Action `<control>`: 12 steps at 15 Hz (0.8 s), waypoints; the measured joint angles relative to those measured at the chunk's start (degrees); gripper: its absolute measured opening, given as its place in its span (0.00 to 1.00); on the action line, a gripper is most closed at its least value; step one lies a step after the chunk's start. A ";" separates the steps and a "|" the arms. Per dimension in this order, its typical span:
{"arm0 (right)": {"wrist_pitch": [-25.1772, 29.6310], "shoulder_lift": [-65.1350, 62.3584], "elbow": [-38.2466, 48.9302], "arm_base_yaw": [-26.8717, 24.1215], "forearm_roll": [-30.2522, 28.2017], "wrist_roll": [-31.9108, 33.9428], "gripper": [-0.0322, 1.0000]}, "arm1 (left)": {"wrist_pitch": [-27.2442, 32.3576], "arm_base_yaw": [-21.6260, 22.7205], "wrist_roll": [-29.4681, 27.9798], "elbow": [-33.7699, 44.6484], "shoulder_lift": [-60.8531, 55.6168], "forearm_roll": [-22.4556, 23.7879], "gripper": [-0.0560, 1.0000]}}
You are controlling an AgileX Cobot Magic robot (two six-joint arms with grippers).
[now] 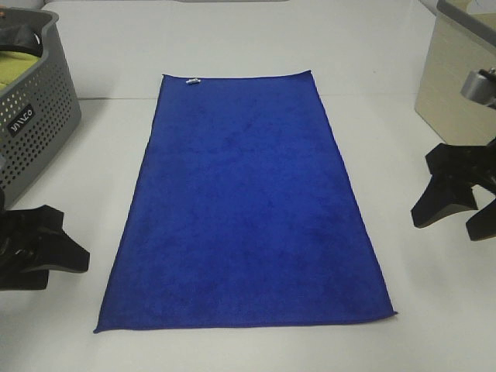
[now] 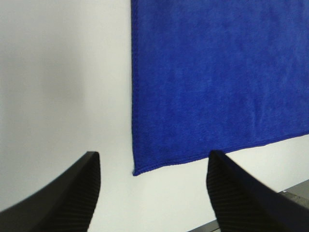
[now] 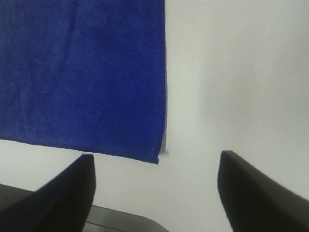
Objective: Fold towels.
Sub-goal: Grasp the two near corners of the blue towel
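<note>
Down the middle of the white tabletop [image 1: 232, 46] we've got the blue towel [image 1: 244, 205], spread flat and full length, one short edge at the near side and the other at the far side. Look at that far edge: a small white tag [image 1: 193, 80] sits on it, close to the left corner. Over on the left, the left tool [image 1: 75, 242] is off the towel's near left corner, apart from the cloth with bare tabletop between, its two black fingers [image 2: 72, 193] spread wide and gripping nothing. The left wrist view puts that near corner of the towel out ahead of the open fingertips, lying flat. Across on the right, the right tool [image 1: 442, 230] stands out beside the long right edge, also clear of the cloth, fingers spread and empty. At the far left sits a grey perforated basket [image 1: 43, 116] with something yellow-green inside, and at the far right a beige box [image 1: 453, 85].
</note>
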 joint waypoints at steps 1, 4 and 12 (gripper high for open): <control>0.00 2.81 -0.06 -1.32 3.27 -2.81 0.69 | -0.52 0.00 1.26 0.00 2.12 -1.15 0.64; 0.86 9.63 -0.11 -8.82 13.81 -13.52 0.69 | -3.32 -3.27 4.41 -0.06 6.70 -4.70 0.65; -0.97 21.43 -0.17 -6.93 15.13 -16.90 0.76 | -7.33 -7.96 6.36 -2.64 13.58 -10.37 0.65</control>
